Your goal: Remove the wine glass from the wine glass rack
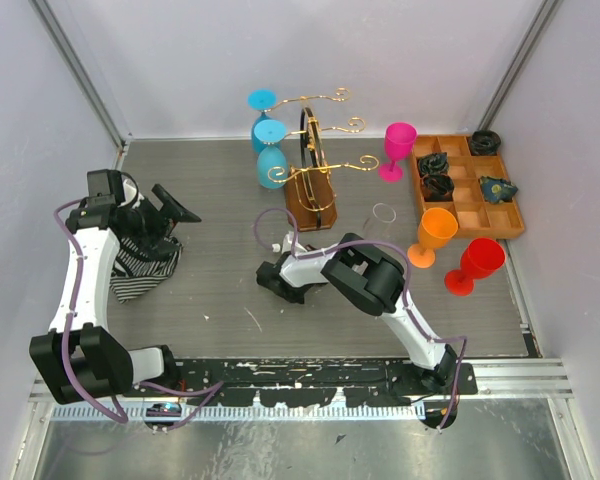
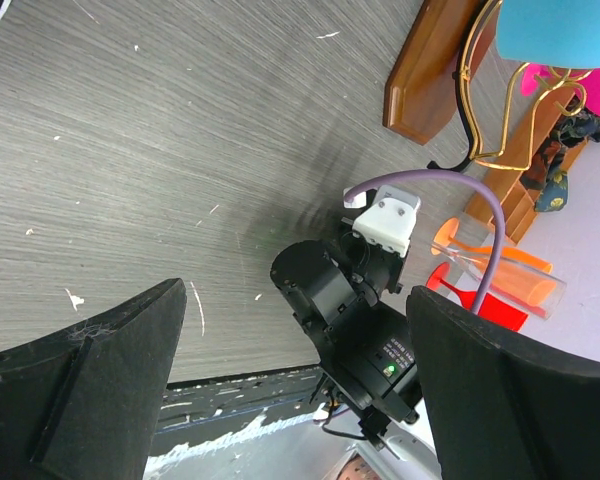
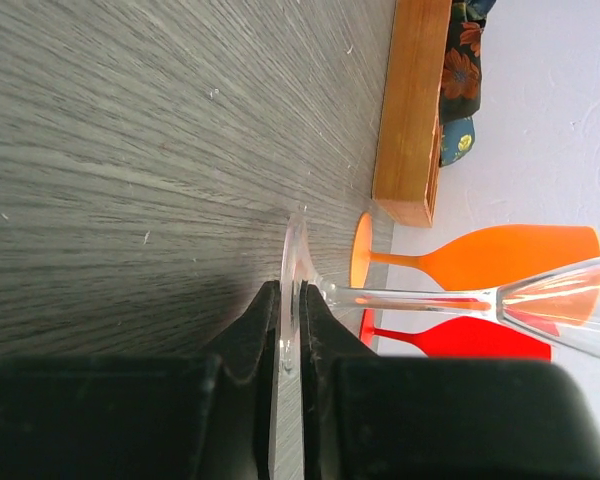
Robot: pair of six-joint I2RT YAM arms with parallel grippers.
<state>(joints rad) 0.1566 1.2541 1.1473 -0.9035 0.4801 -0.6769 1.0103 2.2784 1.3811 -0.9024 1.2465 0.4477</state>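
Setting the clear wine glass (image 3: 420,294) down well is probably calling for its foot lying flat on the tabletop (image 3: 130,150) before any release. The right gripper (image 3: 290,300) is clamping the foot's rim, the glass standing apart from the wine glass rack (image 1: 312,195), near the orange glass (image 3: 500,255). The left gripper (image 2: 295,300) is gaping, empty.

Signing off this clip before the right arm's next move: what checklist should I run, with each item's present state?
1. Is the clear wine glass off the wine glass rack: ok, it stands apart, to the rack's right.
2. Is the right tool shut on its foot: ok.
3. Glass upright: ok.
4. Foot resting on the table: cannot tell.
5. Gap to the orange glass and red glass: ok.
6. Is the left tool open, empty and away: ok.
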